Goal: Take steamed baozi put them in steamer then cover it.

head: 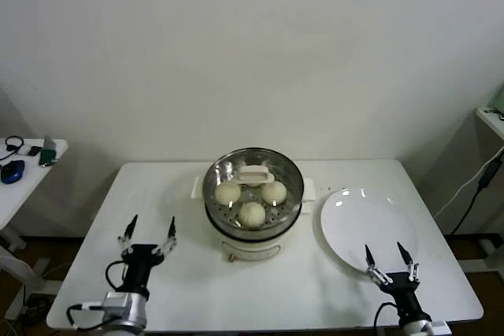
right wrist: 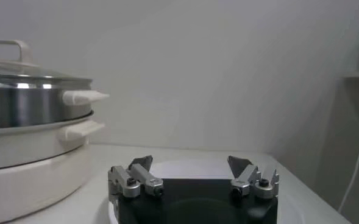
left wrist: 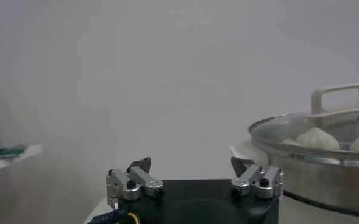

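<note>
Baozi, small round cream-white steamed buns (head: 251, 213), lie inside the round shiny steel steamer (head: 253, 201) at the middle of the white worktop (head: 181, 281), where three show clearly through the lid, one to the left, one to the right and one nearest the robot. Going from the left, a second white table (head: 24, 175) stands beyond the worktop's left edge with a dark blue rounded object (head: 12, 171) and a small green item on it. Nearer, over the worktop's near left part, the left hand (head: 147, 234) hovers with its fingers spread wide and nothing between them, well apart from the pot; its wrist view shows the same wide gap with the steamer off to one side. On the steamer sits the round clear glass cover (head: 253, 173) with a metal rim and a cream rectangular handle, resting level on the pot, which stands on a white electric base with side handles. Just right of the steamer lies a flat round white plate (head: 362, 230), bare on top. At that plate's near edge the right hand (head: 387, 261) is also spread wide, holding nothing.
</note>
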Controlling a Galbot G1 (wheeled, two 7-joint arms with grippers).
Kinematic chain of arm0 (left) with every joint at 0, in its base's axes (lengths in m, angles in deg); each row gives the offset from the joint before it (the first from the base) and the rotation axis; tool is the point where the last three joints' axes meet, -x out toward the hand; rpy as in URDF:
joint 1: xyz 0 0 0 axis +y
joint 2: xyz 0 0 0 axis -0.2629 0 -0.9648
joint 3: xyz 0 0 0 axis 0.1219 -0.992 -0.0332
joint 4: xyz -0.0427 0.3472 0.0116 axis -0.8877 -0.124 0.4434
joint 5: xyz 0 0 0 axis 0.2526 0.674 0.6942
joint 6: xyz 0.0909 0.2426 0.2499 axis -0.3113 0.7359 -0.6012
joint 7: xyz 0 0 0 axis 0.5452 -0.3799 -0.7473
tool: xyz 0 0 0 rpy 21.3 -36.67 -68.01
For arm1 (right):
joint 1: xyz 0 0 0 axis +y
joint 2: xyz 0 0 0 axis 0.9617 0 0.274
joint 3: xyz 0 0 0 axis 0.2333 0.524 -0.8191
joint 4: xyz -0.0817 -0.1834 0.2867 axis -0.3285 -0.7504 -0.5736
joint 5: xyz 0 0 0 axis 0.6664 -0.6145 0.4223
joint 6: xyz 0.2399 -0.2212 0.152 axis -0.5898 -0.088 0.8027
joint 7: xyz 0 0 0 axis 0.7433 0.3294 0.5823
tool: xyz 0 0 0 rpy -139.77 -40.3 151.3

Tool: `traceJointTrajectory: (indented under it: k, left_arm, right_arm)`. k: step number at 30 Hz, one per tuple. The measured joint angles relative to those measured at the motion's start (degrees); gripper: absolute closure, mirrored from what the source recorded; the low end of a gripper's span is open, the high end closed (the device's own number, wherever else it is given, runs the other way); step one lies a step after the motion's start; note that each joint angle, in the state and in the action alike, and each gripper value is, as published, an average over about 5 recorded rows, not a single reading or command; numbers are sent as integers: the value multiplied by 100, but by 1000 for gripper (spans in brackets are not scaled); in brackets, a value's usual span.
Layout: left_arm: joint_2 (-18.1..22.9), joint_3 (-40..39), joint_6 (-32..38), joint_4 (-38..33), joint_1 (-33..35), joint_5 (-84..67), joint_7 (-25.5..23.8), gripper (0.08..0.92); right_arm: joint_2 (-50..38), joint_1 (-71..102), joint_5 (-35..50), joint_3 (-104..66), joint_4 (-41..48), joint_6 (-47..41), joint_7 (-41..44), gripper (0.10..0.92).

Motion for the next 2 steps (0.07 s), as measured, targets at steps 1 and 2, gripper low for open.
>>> traceJointTrajectory:
  k: [1,2]
  left_arm:
    - [0,16,38,10,14,-36,-9,177]
    - [0,31,73,18,27,-69,-18,177]
  right_arm:
    - [0,0,0,2,6,5,0,203]
    - [0,-1,0,4,11,10,0,203]
